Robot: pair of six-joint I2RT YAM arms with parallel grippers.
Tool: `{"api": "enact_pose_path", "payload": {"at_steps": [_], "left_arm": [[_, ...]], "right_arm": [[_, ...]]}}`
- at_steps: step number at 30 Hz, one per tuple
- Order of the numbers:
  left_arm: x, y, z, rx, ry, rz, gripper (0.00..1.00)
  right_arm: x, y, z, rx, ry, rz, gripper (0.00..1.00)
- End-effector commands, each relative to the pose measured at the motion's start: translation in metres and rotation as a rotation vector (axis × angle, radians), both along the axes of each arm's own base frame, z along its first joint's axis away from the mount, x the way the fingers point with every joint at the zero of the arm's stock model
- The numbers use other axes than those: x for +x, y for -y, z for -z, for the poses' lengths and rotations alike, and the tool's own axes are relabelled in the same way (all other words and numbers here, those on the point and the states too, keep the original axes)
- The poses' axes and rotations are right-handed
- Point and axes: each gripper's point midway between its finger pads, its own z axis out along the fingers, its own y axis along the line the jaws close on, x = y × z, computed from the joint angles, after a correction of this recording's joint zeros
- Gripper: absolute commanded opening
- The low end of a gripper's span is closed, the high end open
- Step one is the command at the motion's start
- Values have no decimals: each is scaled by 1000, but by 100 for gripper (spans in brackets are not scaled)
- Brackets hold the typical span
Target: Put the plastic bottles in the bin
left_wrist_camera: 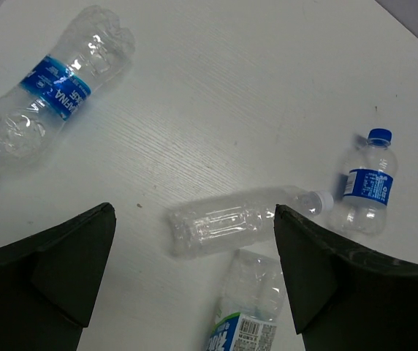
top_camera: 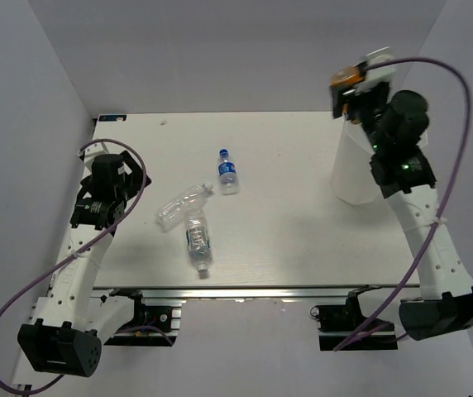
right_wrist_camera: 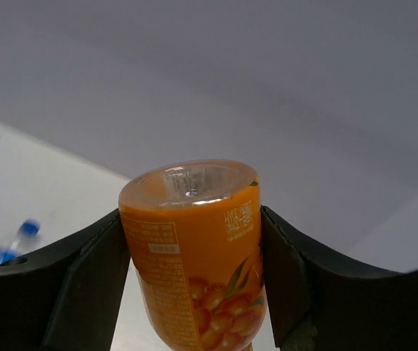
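Four clear plastic bottles lie on the white table left of centre: a blue-capped one (top_camera: 228, 171), an unlabelled one (top_camera: 183, 204) and two labelled ones (top_camera: 198, 241). My left gripper (left_wrist_camera: 194, 210) hangs open above them, with the unlabelled bottle (left_wrist_camera: 231, 227) between its fingers but below them; the blue-capped bottle (left_wrist_camera: 366, 186) and two labelled ones (left_wrist_camera: 55, 88) (left_wrist_camera: 249, 311) lie around it. My right gripper (top_camera: 354, 85) is shut on an orange-labelled bottle (right_wrist_camera: 194, 248), held high over the far side of the bin (top_camera: 352, 175). The arm hides the bin's rim.
Grey walls close in the table on the left, back and right. The table's near edge (top_camera: 245, 289) runs just in front of the nearer labelled bottle. The right arm (top_camera: 402, 157) leans over the bin.
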Motion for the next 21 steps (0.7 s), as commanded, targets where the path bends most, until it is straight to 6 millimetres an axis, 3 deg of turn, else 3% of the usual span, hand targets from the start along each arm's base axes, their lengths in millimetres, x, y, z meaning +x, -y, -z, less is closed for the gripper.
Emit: {"api": "enact_pose_path", "payload": {"at_steps": [1,3,4,6,7,8,9,10,13,17,21], "left_arm": [[-5,13,8,-62,-6,47,98],[-10,21,18,-81,-35,76,98],[-11,26,21,-90,-42,95,98],[-15,38,32,-126,-64,146,98],[-17,46,35,-142,-68,178,98],[-19,52,38,-156,-70,202,98],[-22,61,45,-177,-85,236,98],[-25,73,48,-187,-91,275,98],[-33,98,61,-192,-121,345,98],[-40,132,76,-188,-166,441,98],[-42,164,94,-182,-209,514,98]], "right_arm": [[29,90,8,260,-86,380,11],[36,116,26,287,-160,458,11],[38,138,33,302,-181,511,11],[41,151,53,337,-243,548,25],[41,154,57,347,-254,556,36],[40,165,60,356,-261,580,62],[38,165,58,357,-256,575,77],[37,162,60,355,-259,558,89],[29,145,43,369,-224,457,89],[7,104,22,357,-214,226,89],[-17,57,27,279,-230,74,89]]}}
